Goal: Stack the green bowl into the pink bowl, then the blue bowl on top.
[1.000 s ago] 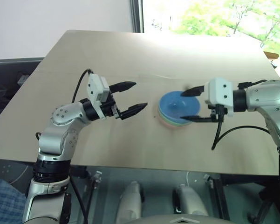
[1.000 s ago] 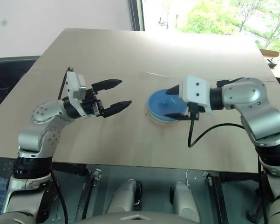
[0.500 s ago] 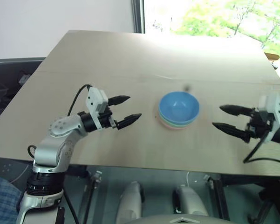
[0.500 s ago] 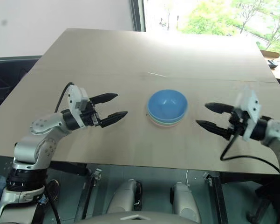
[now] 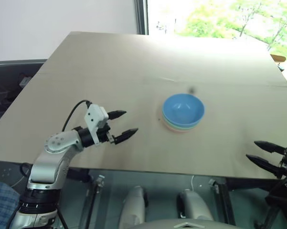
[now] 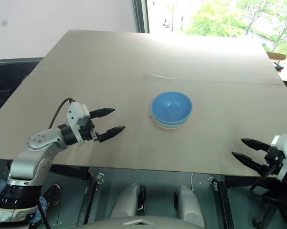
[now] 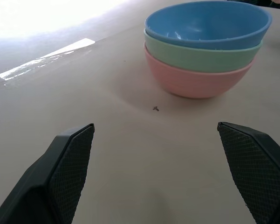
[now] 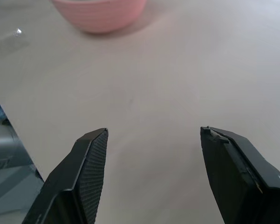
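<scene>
Three bowls stand nested in the middle of the wooden table (image 5: 110,67): the pink bowl (image 7: 195,79) at the bottom, the green bowl (image 7: 200,54) in it, the blue bowl (image 5: 183,109) on top. My left gripper (image 5: 122,125) hangs open to the left of the stack, fingers pointing toward it, well apart from it and holding nothing. My right gripper (image 5: 259,152) is open and empty at the table's near right edge, far from the bowls. The pink bowl (image 8: 99,14) also shows in the right wrist view.
A strip of clear tape (image 7: 46,58) lies on the table behind the bowls. A small dark speck (image 7: 155,108) sits just to the left of the stack. A window with trees is beyond the far edge.
My right gripper has drawn back from the stack, out to the right and down to the table's near edge. My left gripper has sunk and pulled slightly away to the left. The bowls have stayed put.
</scene>
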You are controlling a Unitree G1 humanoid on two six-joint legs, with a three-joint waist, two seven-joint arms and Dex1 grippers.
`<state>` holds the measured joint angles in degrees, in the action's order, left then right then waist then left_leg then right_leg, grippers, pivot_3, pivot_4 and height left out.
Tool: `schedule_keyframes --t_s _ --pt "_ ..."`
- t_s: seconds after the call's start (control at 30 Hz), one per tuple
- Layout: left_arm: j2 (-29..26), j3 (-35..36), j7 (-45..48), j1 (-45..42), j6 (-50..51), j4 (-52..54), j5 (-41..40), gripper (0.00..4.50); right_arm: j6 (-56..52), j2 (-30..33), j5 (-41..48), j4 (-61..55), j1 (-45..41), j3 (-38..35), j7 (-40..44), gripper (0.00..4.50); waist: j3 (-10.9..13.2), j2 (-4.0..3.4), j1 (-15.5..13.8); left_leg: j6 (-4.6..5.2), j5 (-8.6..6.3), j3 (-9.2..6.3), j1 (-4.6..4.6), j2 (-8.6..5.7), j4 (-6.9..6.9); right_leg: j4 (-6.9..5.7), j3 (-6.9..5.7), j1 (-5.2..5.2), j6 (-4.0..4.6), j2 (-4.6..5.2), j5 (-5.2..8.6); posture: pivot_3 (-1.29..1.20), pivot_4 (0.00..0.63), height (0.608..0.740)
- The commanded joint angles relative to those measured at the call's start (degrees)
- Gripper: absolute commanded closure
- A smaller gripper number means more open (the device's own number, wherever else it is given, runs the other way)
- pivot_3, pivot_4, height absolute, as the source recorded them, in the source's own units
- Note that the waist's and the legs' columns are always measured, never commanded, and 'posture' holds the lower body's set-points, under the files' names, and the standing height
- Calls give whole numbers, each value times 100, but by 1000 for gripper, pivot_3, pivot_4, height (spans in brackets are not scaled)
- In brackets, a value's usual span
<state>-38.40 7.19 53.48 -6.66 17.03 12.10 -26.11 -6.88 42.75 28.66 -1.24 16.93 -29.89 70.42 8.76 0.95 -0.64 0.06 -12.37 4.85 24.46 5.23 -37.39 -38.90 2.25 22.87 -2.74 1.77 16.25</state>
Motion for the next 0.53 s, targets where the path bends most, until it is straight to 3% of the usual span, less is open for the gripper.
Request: schedule_keyframes --t_s 0.03,0.53 --pt "-80 219 24 33 -177 67 -8 0 312 58 113 34 -41 -234 73 1174 0 0 11 0 0 0 -1 0 0 0 0 -1 0 0 0 0 150 740" --pt "-28 225 9 133 -460 55 83 0 865 -93 316 28 -474 -93 103 1174 0 -1 -6 -1 0 2 -8 0 4 3 0 -9 0 1 0 0 150 740"
